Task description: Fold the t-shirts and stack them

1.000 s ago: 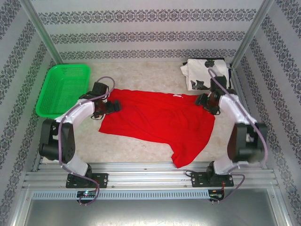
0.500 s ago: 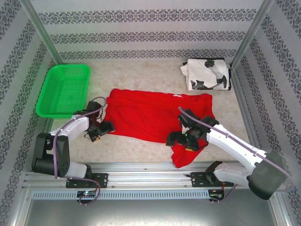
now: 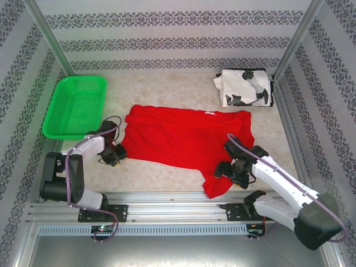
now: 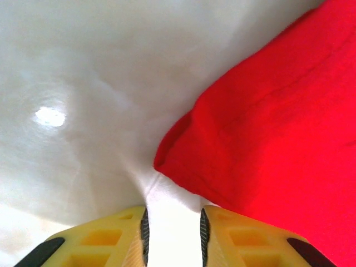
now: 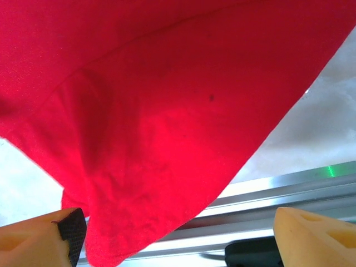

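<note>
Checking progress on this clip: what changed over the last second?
Left claw drew back from the red cloth t-shirt's far-left corner to its near-left corner. Right claw swung from the far-right corner to the near hem, jaws open. Folded white black-blotched t-shirt and green plastic mesh basket stayed put.

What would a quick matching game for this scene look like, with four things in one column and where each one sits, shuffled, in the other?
Things
1. red t-shirt
2. white t-shirt with black blotches
3. green basket
4. left gripper

Places
A. far left side
B. at the red shirt's left corner
C. spread across the middle
D. far right corner

Pairs: 1-C, 2-D, 3-A, 4-B
</note>
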`<state>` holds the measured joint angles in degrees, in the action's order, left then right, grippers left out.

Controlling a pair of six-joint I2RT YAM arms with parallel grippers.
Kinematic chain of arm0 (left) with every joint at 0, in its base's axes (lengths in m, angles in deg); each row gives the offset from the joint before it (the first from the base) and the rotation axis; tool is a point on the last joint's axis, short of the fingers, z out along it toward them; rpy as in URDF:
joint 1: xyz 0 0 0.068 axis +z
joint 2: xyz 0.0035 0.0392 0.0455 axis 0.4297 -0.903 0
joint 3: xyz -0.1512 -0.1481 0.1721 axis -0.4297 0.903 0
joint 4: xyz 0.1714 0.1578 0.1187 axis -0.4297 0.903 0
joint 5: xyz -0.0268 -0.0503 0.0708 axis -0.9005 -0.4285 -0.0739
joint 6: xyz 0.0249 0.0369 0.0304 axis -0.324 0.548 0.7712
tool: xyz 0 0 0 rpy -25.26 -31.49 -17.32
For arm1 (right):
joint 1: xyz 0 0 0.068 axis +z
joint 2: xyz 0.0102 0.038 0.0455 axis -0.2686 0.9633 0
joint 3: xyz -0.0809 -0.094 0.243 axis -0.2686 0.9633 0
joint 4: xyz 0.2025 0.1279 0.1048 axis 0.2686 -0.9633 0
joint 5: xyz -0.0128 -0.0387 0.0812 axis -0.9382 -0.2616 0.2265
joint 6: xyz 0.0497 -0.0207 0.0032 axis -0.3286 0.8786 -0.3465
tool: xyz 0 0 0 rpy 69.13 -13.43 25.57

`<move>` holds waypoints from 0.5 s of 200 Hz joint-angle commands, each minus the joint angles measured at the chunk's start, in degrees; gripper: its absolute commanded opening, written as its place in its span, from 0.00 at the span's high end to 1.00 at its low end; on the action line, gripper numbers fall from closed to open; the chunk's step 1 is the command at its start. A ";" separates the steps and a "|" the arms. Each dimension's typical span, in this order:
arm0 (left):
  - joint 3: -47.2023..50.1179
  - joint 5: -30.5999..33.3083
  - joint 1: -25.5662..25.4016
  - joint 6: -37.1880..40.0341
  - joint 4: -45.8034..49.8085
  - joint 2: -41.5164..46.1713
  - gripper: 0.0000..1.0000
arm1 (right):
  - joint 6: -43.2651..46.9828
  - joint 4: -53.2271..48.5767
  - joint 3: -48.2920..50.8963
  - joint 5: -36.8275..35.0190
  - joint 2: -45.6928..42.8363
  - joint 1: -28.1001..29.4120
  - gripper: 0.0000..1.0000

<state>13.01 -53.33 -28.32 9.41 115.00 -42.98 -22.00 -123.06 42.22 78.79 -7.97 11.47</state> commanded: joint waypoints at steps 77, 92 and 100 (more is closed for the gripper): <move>1.66 -4.62 -0.15 -0.01 -5.56 9.66 0.59 | 1.85 4.68 -0.19 0.24 2.51 -2.06 0.10; 0.88 -3.13 0.32 1.02 -3.36 9.03 0.56 | 2.07 4.57 -0.67 0.28 2.89 -2.31 0.10; 0.51 -1.96 0.54 1.63 -2.31 8.80 0.54 | 2.34 4.37 -0.96 0.30 2.99 -2.33 0.09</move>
<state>14.17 -58.13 -28.69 9.32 107.62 -33.43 -20.86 -118.47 42.66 79.05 -5.55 9.65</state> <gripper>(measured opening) 0.436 0.902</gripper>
